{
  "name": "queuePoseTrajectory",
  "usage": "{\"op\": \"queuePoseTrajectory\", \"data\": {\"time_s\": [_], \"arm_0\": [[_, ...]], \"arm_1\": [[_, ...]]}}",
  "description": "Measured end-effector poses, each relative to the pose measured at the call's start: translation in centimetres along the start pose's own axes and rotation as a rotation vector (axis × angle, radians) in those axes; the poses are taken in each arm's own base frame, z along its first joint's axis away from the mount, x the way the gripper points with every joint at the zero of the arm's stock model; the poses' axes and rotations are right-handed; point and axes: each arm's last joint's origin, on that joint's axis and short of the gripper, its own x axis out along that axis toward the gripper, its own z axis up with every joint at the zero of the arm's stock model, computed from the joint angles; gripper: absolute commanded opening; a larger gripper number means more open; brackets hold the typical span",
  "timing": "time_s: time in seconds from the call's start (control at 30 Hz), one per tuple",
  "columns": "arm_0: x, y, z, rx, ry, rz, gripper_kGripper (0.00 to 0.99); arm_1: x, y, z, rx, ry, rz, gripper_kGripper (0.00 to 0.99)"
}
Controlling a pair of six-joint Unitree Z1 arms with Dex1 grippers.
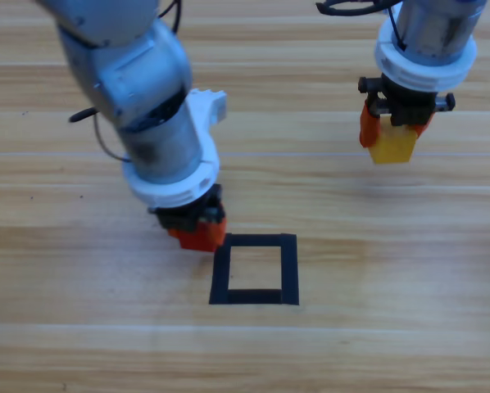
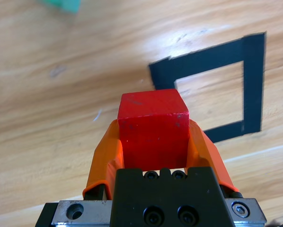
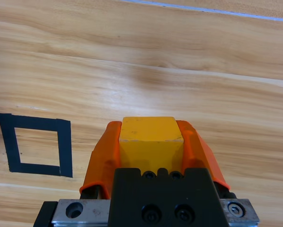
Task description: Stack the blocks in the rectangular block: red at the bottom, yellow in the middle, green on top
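Across the whole high view you have the wooden table, and over its left half hangs the left arm, the biggest thing in sight, coming down from the top edge. Its gripper, the left gripper, sits just beside the upper left corner of the tape square, and its jaws are clamped on the red cube; your left wrist view shows the cube pinched on both sides, with the square lying beyond it and to the right. Toward the table's far right you see the right arm, well apart from the square, with the right gripper gripping the yellow cube; it is raised off the wood. Your right wrist view shows the yellow cube squeezed between both jaws and the square off at the left. Smallest of all, the green cube shows only as a corner at the top edge of the left wrist view, far from the square.
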Motion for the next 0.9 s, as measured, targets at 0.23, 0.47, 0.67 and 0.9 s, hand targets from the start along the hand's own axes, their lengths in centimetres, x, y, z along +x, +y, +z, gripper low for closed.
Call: {"op": "queuePoseTrajectory", "data": {"time_s": [0.23,0.47,0.67,0.9], "arm_0": [[2.4,-2.6,0.9,0.044,0.043,0.003,0.000],[2.2,-4.1,-0.1,-0.045,0.048,0.011,0.000],[1.2,-5.0,-0.1,-0.143,0.012,0.030,0.000],[1.0,-5.9,-0.7,-0.217,0.002,0.040,0.000]], "arm_1": [[0.6,-0.2,-0.5,0.015,0.026,-0.016,0.000],[1.5,-0.6,-1.1,0.028,0.062,-0.039,0.000],[1.6,-0.6,-1.3,0.026,0.067,-0.043,0.000],[1.6,-0.6,-1.4,0.020,0.070,-0.044,0.000]]}}
